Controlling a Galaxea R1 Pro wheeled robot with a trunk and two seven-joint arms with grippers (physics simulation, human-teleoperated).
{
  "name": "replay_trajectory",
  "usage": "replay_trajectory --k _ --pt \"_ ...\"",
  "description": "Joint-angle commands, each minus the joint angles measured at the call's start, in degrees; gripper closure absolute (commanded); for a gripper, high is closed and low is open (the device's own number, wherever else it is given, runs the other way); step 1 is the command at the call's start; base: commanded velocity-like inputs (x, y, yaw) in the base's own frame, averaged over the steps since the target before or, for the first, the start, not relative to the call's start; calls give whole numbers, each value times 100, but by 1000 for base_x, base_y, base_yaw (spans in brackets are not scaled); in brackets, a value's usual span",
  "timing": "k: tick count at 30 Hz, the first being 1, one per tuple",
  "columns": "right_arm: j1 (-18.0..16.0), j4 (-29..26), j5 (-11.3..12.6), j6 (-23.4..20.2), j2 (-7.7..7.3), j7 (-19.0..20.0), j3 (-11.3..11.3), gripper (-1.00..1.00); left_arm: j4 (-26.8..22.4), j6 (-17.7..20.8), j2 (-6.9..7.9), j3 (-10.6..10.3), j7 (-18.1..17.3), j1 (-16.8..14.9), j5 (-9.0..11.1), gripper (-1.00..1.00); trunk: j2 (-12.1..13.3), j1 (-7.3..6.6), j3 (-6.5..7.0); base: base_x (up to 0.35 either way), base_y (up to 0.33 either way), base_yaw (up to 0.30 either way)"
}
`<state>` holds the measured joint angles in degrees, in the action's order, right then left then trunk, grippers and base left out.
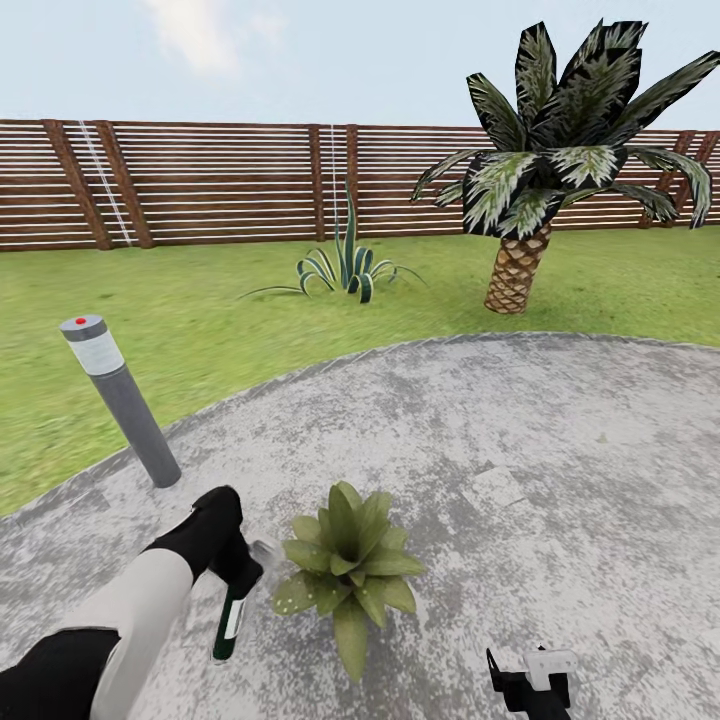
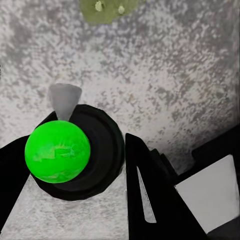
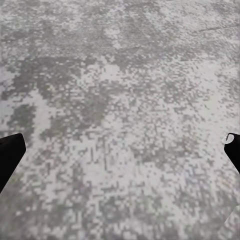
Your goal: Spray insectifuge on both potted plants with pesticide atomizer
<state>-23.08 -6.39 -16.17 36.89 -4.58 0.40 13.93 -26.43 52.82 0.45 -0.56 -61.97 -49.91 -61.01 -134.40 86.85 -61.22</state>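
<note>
the pesticide atomizer (image 1: 232, 622) is held in the left gripper (image 1: 238, 572), fingers pressed onto its upper part; the slim green-dark body hangs nearly upright below the grip, its long axis running down toward the paving (image 1: 560, 450). a pale nozzle (image 1: 266, 552) is seen at the top, pointed toward the potted plant (image 1: 347, 565), which stands just beside it, to the robot's right of the sprayer. in the left wrist view a bright green round top (image 2: 57, 150) of the sprayer is seen between the dark fingers, with a grey cone ahead of it and a leaf edge (image 2: 107, 9) beyond.

the right gripper (image 1: 530, 682) is seen low in the head view, spread apart, nothing held, over bare paving.

judgement: the left arm is clearly the nearer one, and the nozzle already faces the rosette; the spray move turns on keeping that heading. only one potted plant is noted here. a grey bollard light (image 1: 120, 398), a striped agave (image 1: 346, 268), a palm (image 1: 560, 160) and the fence (image 1: 220, 180) stand farther off.
</note>
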Motion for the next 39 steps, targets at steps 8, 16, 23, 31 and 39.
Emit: replay_trajectory --k 8,16,23,31,39 --pt "-4 3 -53 19 1 4 48 -100 1 16 -10 -37 -123 -127 -85 100 -2 -1 -5 0 0 0" --pt "-4 6 -53 19 1 4 48 -100 10 27 -7 -322 -135 -103 -79 100 -2 -1 -5 96 0 0" --pt "-4 4 -53 19 1 4 48 -100 97 32 14 -754 -134 -57 -47 100 -2 -1 -5 14 0 0" --pt "-4 4 -53 19 1 4 48 -100 112 35 306 -782 -131 -44 -34 100 -2 -1 -5 0 0 0" --pt "-4 6 -53 19 1 4 48 -100 566 22 476 -785 -60 59 -65 100 -2 -1 -5 0 0 0"
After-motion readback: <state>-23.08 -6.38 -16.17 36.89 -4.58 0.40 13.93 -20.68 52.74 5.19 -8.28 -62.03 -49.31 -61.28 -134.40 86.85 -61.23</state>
